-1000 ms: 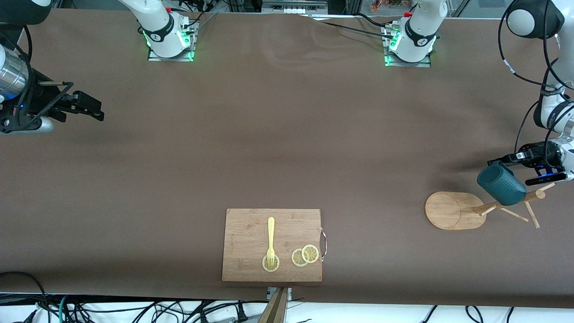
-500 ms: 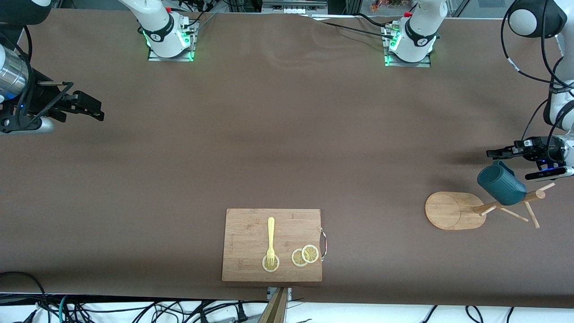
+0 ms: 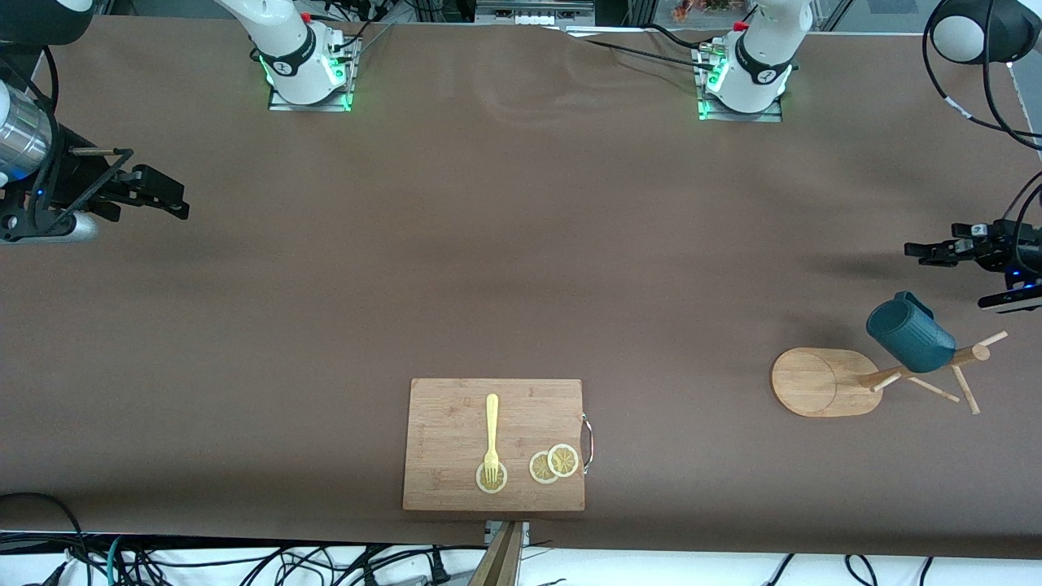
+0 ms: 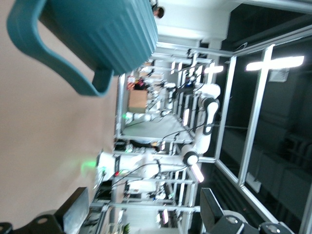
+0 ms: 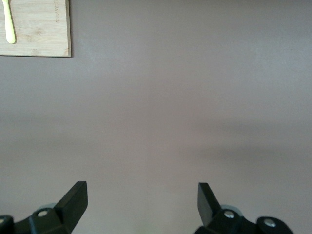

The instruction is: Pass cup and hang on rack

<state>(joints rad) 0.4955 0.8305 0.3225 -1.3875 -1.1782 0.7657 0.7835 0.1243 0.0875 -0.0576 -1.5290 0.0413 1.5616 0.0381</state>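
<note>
right tool point(image 3: 167, 199) waits at the right arm's end of the counter point(image 3: 521, 268), well apart from the rack point(image 3: 822, 382), fingers spread wide, holding nothing. cup point(image 3: 910, 334) sits with its body over a peg of the rack, mouth tilted down. left tool point(image 3: 928, 251) is above the counter near the rack, fingers fully apart, empty, clear of the cup. step in hand: withdrawal. judgement: pull straight away from the rack, no sideways sweep, so handle and pegs are not knocked.
</note>
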